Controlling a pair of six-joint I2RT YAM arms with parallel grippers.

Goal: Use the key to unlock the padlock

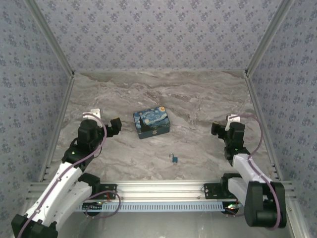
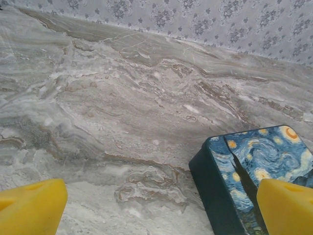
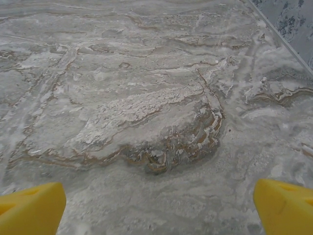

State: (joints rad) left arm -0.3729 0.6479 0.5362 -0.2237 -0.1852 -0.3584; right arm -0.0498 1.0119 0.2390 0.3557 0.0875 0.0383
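The blue starry-night box (image 1: 151,122) lies mid-table; its corner (image 2: 254,171) also shows in the left wrist view, by my right fingertip (image 2: 286,208). A tiny bluish-grey item (image 1: 174,158), too small to tell whether key or padlock, lies on the marble in front of the box. A pale speck (image 1: 155,133) on the box's front face may be the padlock; I cannot tell. My left gripper (image 1: 117,126) (image 2: 161,210) hovers open just left of the box, holding nothing. My right gripper (image 1: 217,130) (image 3: 159,210) is open over bare marble, far right of the box.
The marble table (image 1: 198,99) is walled by patterned panels on three sides, with aluminium posts at the back corners. An aluminium rail (image 1: 163,188) runs along the near edge between the arm bases. Open marble lies between the box and each side wall.
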